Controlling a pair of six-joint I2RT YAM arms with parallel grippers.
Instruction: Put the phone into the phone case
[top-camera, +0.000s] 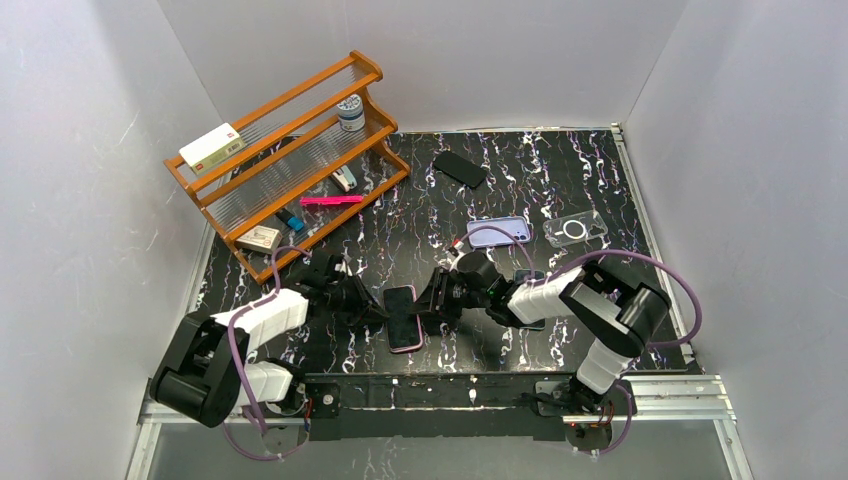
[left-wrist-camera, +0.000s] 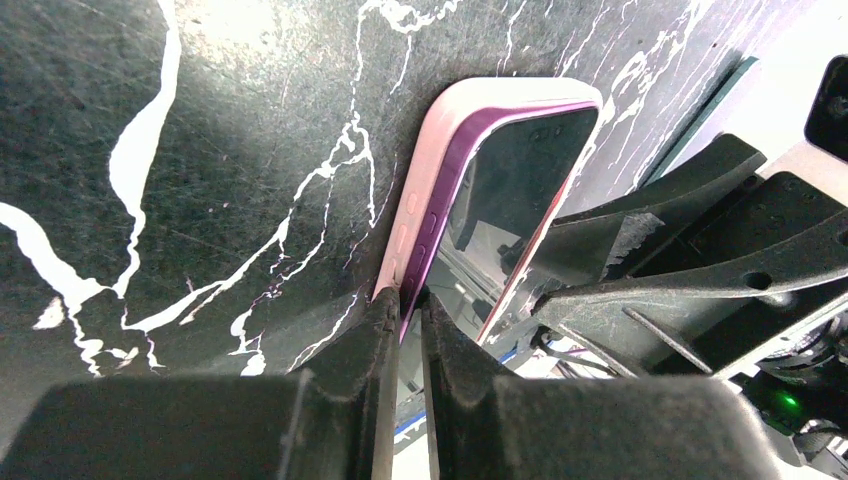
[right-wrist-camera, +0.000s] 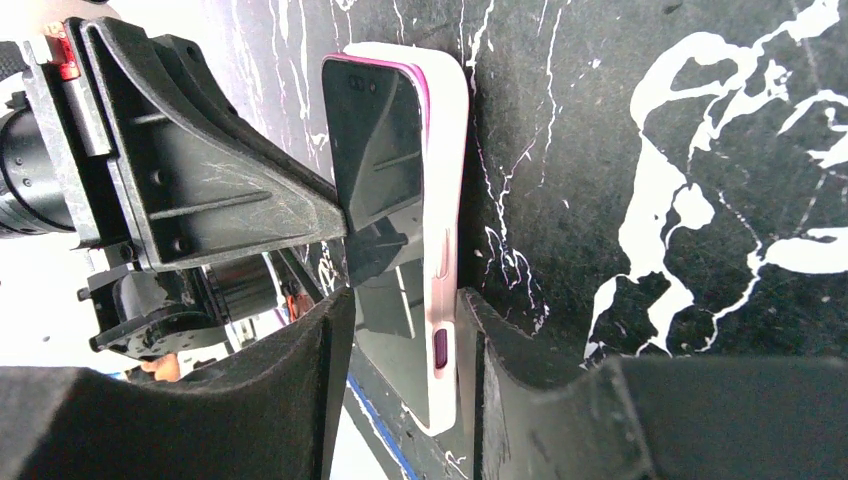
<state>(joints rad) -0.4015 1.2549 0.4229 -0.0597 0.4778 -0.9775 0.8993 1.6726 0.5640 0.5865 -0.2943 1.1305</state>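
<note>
Black, white-veined bench (top-camera: 560, 170) is carrying the work between white walls. Near its front edge, between both arms, the dark phone (left-wrist-camera: 520, 170) is sitting partly inside the pink phone case (left-wrist-camera: 440, 150), tilting rather than lying flush. The left tool (left-wrist-camera: 408, 310) is pressed nearly together, pinching the phone case's side wall. The right tool (right-wrist-camera: 405, 300) is half spread, reaching around phone and phone case from the opposite side. A wooden rack (top-camera: 290, 150) is standing far left.
</note>
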